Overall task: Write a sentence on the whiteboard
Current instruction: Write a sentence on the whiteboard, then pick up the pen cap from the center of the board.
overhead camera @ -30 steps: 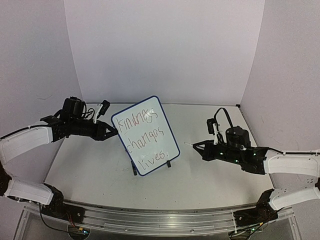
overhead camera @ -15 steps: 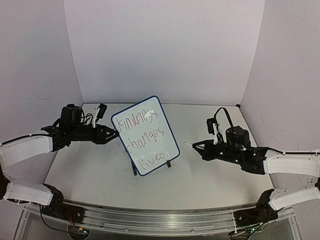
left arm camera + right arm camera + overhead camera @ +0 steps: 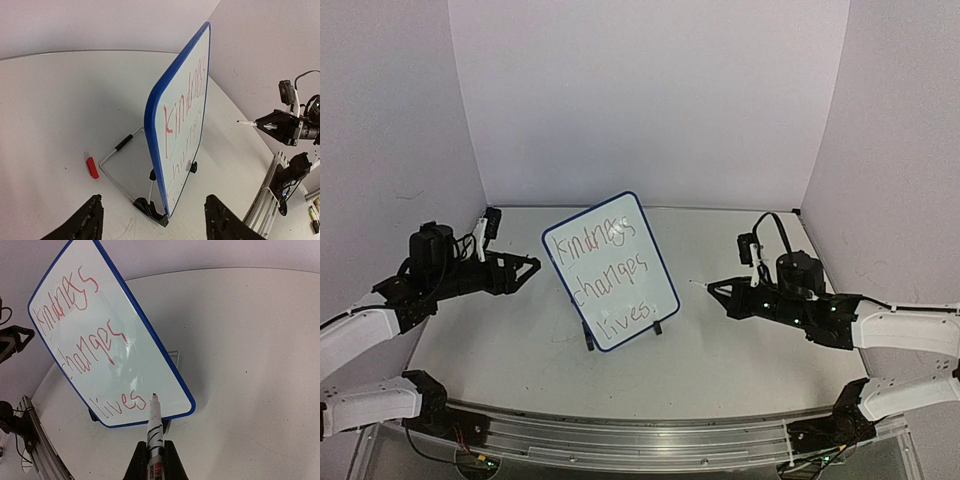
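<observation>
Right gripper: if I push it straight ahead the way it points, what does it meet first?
Probably the whiteboard: the marker in the right gripper leads, its tip aimed at the board's lower edge near "lives". From above, a gap separates tip and board.

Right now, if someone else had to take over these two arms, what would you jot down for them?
Left gripper: open, empty, left of the whiteboard, not touching it.
Right gripper: shut on the marker, tip aimed at the board but off it.
The whiteboard stands mid-table; a red cap lies behind it.
Done: the sentence "kindness changes lives", three red lines.
Left: probably only capping and putting down the marker.
</observation>
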You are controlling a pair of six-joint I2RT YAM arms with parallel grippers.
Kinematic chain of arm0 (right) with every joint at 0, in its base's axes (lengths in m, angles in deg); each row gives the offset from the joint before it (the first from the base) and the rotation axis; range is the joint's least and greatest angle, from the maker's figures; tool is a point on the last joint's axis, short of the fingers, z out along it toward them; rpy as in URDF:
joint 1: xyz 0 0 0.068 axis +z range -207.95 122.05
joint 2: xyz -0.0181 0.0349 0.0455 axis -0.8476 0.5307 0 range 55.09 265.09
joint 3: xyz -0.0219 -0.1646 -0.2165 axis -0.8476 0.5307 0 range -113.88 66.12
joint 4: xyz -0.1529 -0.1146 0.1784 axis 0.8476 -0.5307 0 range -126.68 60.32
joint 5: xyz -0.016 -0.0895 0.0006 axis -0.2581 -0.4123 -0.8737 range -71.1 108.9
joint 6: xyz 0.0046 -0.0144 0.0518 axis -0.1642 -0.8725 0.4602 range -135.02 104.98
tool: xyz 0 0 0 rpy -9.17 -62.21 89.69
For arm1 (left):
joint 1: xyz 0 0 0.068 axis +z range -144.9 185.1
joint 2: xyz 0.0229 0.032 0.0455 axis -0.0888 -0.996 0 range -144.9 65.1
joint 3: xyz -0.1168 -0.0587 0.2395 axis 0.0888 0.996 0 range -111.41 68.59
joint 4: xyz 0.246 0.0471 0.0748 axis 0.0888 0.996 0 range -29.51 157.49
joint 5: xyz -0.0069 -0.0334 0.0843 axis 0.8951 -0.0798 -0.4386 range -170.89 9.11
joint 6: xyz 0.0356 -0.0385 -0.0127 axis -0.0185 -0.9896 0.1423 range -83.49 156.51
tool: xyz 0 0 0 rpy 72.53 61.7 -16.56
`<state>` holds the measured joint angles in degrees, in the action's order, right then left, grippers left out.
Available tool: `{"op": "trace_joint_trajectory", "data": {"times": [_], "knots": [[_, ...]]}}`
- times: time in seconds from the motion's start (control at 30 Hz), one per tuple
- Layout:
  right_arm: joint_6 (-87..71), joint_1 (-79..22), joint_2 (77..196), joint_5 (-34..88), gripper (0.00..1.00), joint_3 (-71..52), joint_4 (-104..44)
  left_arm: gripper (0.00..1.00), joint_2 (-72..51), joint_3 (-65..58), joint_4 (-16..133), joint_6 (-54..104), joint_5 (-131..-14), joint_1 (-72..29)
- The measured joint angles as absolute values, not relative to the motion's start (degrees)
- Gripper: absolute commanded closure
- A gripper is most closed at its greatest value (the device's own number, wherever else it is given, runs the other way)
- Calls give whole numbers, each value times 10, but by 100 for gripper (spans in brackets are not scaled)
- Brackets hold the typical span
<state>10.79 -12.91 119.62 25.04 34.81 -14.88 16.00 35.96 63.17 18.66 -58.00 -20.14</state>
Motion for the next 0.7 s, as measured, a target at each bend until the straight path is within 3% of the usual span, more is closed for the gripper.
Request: {"op": "trace_joint_trajectory", "data": {"times": [0.27,0.7], "knots": [[107,-132,1186,226,100,346,-182,23,175,368,724,115,-714,-201],[108,-191,1178,231,100,345,-212,30,-127,318,697,96,-726,-199]]}}
